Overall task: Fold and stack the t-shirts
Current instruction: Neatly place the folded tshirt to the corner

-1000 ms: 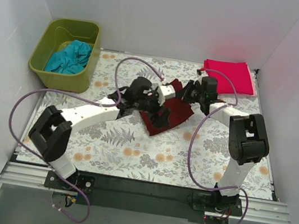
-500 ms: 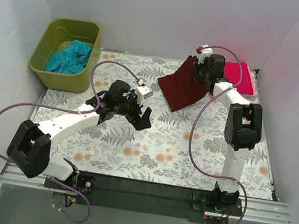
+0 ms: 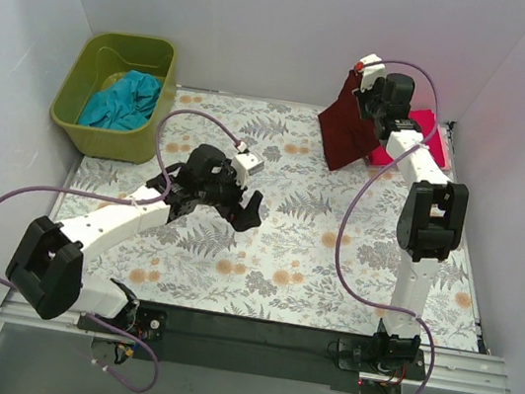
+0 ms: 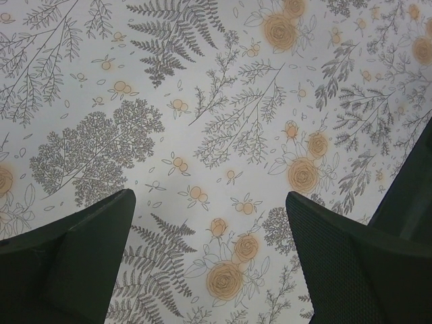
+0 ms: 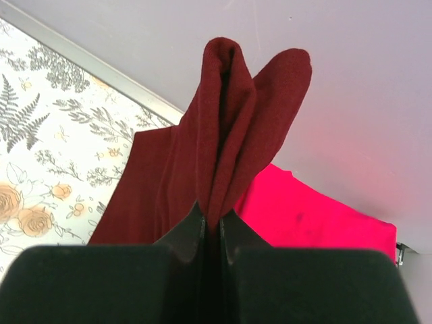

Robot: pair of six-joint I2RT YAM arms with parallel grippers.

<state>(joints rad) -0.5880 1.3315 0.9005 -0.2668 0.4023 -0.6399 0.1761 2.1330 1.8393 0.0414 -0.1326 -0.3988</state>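
My right gripper (image 3: 372,86) is shut on the folded dark maroon t-shirt (image 3: 346,132) and holds it lifted at the back right, its lower end hanging down to the table. In the right wrist view the maroon cloth (image 5: 223,135) bunches up between the closed fingers (image 5: 194,229). The bright pink-red t-shirt (image 3: 420,134) lies folded flat at the back right corner, partly behind the maroon one; it also shows in the right wrist view (image 5: 317,219). The teal t-shirt (image 3: 123,100) lies crumpled in the green bin. My left gripper (image 3: 241,209) is open and empty over the table's middle.
A green plastic bin (image 3: 87,74) stands at the back left, on the floral table cover (image 3: 271,268). White walls close in the back and both sides. Purple cables loop over both arms. The left wrist view shows only floral cover (image 4: 216,135) between its fingers.
My right gripper has lifted the maroon t-shirt from the table's middle and carried it back and right toward the pink-red shirt. My left gripper let go of it and drew back left.
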